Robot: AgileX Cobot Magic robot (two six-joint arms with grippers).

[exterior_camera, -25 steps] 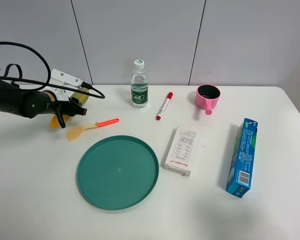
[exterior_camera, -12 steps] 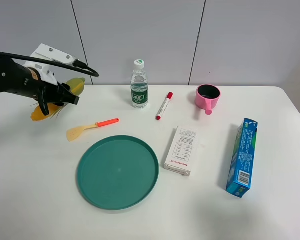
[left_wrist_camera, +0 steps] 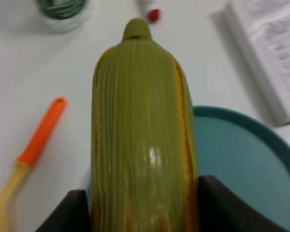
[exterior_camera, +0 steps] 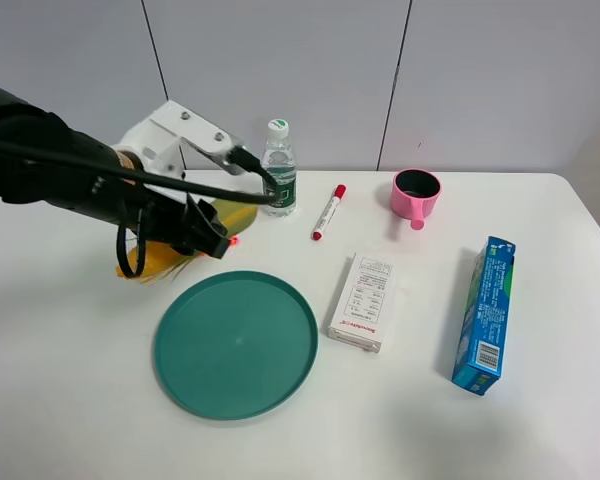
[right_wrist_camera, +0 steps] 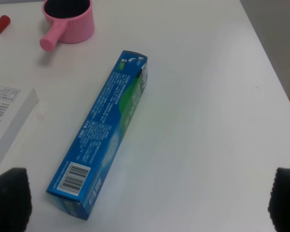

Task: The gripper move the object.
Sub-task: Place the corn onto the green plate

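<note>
My left gripper (exterior_camera: 194, 234), a dark claw on a black-sleeved arm with a white bracket, is shut on the yellow toy corn cob (exterior_camera: 226, 217) and holds it above the table, just behind the left rim of the green plate (exterior_camera: 236, 346). In the left wrist view the corn (left_wrist_camera: 140, 135) fills the middle between the two dark fingers (left_wrist_camera: 70, 212), with its green tip pointing at the red marker. It hangs over the plate's edge (left_wrist_camera: 232, 159). My right gripper (right_wrist_camera: 147, 203) is open and empty over bare table near the blue box (right_wrist_camera: 104, 145).
The yellow spatula with orange handle (left_wrist_camera: 38, 140) lies under the left arm, mostly hidden from above. A water bottle (exterior_camera: 279, 170), red marker (exterior_camera: 327, 212), pink cup (exterior_camera: 416, 195), white box (exterior_camera: 363, 301) and blue box (exterior_camera: 485, 314) stand around the plate.
My left gripper has lifted the corn off the far left of the table and carried it right and forward, to the plate's rear left rim. The right arm has not moved.
</note>
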